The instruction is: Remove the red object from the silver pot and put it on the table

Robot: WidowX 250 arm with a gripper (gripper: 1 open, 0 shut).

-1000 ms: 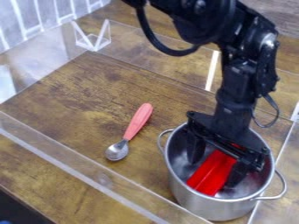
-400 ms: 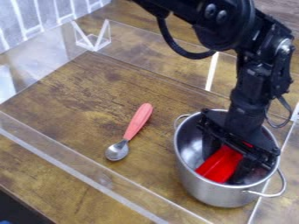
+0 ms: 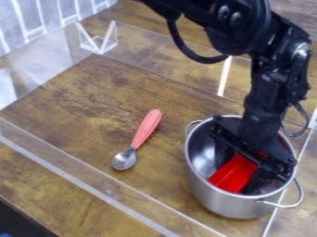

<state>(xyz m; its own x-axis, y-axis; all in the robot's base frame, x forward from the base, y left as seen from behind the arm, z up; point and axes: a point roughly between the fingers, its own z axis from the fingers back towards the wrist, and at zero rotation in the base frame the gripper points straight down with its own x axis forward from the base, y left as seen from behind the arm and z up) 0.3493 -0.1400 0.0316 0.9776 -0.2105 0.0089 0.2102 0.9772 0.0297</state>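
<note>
The table (image 3: 87, 102) is brown wood with a strong grain and plank seams running across it. Clear plastic walls (image 3: 74, 171) stand along its edges, one along the near side and others at the back. A spoon (image 3: 137, 139) lies flat on the wood near the middle, its pinkish-red handle pointing away toward the back and its metal bowl toward the near wall. The silver pot (image 3: 210, 190) stands upright on the table at the lower right, well apart from the spoon's bowl. A small clear triangular stand (image 3: 96, 39) sits at the far left corner.
</note>
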